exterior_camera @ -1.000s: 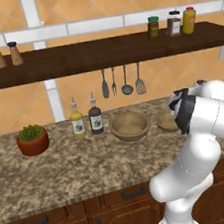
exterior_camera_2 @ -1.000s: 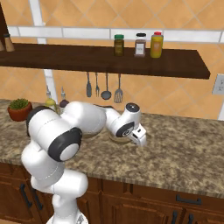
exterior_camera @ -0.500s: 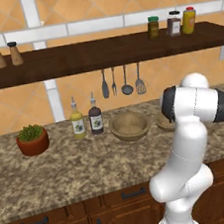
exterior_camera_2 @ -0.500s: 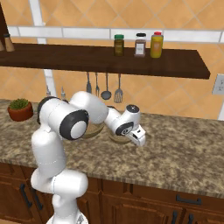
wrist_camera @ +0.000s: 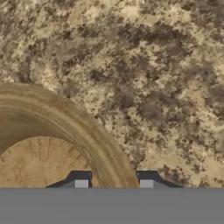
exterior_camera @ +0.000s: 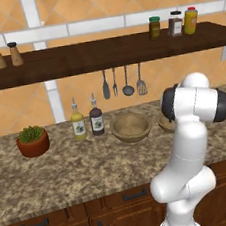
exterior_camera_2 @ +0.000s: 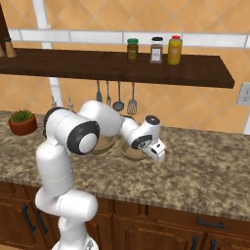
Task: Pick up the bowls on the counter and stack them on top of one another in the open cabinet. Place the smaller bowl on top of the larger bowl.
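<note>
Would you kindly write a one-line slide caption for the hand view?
Tool straddling the rim of the smaller round tan-brown wooden bowl on the speckled brown-beige granite counter.

Even, bright rendered light — soft shadows (no glare), slightly coarse.

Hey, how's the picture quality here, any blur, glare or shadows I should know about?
Left base view: even, flat lighting, no glare, the wide tan wooden bowl sharp. Right base view: a soft shadow under the long dark wooden shelf. Hand view: very close, so the speckled granite counter and the smaller tan bowl's rim look soft and blurry.
</note>
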